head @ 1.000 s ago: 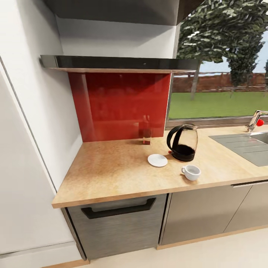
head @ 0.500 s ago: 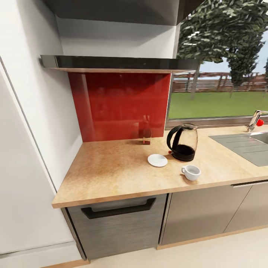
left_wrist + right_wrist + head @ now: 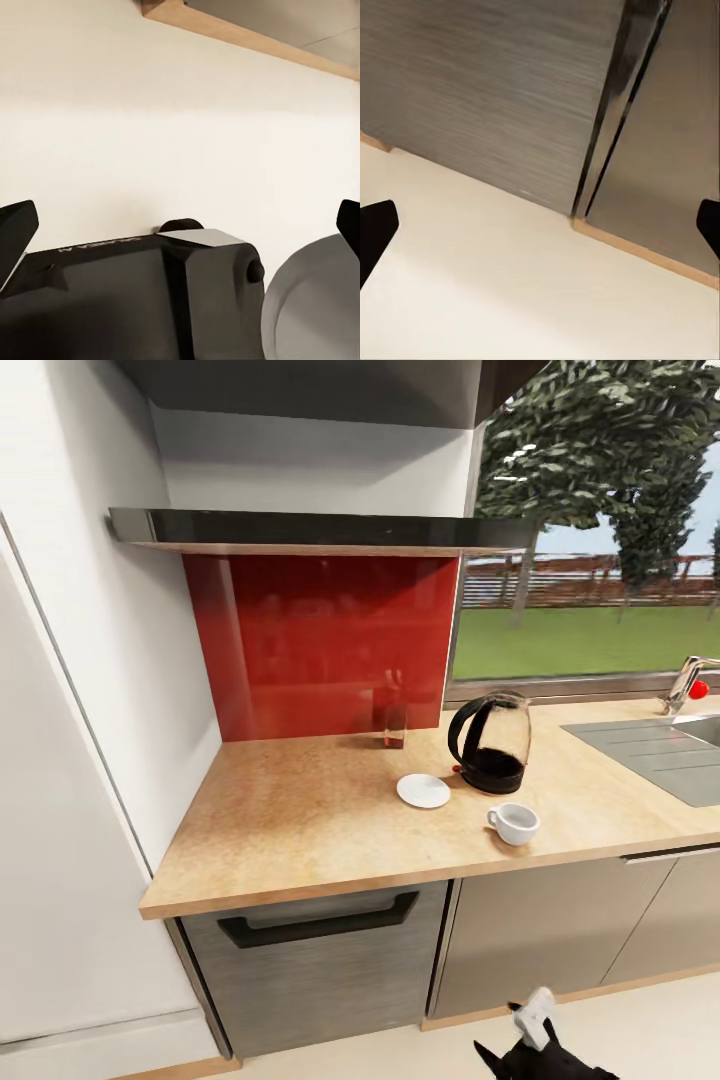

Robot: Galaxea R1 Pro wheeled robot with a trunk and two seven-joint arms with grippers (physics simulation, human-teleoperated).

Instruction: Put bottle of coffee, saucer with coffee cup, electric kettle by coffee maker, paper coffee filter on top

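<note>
On the light-wood surface [image 3: 300, 830] we see the electric kettle [image 3: 491, 743], with the saucer [image 3: 423, 791] just beside it and the coffee cup [image 3: 516, 823] near both, apart from the saucer. Our left jaws [image 3: 180, 225] and right jaws [image 3: 540, 225] both stand wide open, holding nothing, the right ones over the pale floor [image 3: 495, 292] by the cabinet fronts [image 3: 487, 90].

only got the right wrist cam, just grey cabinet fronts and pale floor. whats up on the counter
Observer: A clear glass jug kettle with a black handle stands on the light-wood countertop, between the red backsplash and the sink.
Operator: cup on the saucer yet
Observer: No. The small white cup sits on bare wood, apart from the round flat white saucer, which has nothing on it.
Operator: left gripper carrying anything
Observer: No. The left gripper has its fingers spread wide with nothing between them.
</note>
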